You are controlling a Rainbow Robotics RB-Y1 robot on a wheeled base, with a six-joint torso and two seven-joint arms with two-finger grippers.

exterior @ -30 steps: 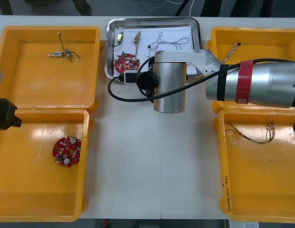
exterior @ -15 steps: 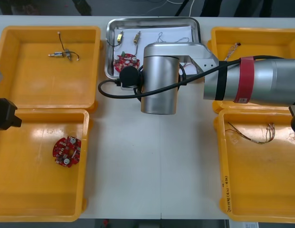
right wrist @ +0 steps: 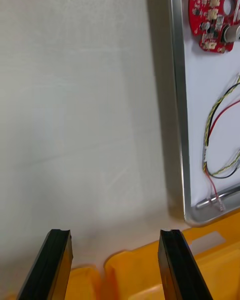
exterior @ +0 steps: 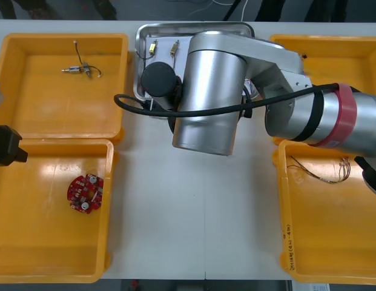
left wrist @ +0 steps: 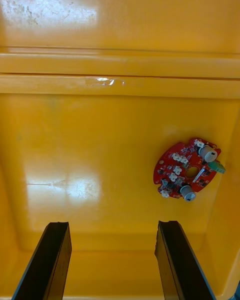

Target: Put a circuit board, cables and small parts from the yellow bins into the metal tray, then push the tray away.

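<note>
The tray looks loaded: a board lies on its white floor, a red and yellow cable loops beside it toward the tray's near right corner, and two small parts sit by the tray's far rim; so I judge the filling done and my right arm's withdrawal the step in hand. That explains where I have my right gripper: it hangs over bare table just off the tray's near rim, outside it, jaws released and holding nothing; nothing touches the rim now. I read it as drawing away from the tray, not staged for a shove; the fingers would have to drop below the rim's top and meet it squarely, or they may ride over the lip onto the cable. Left of the tray, my left gripper idles, jaws spread and empty, over the left bin, where a spare board lies; the right bin holds a thin cable.
</note>
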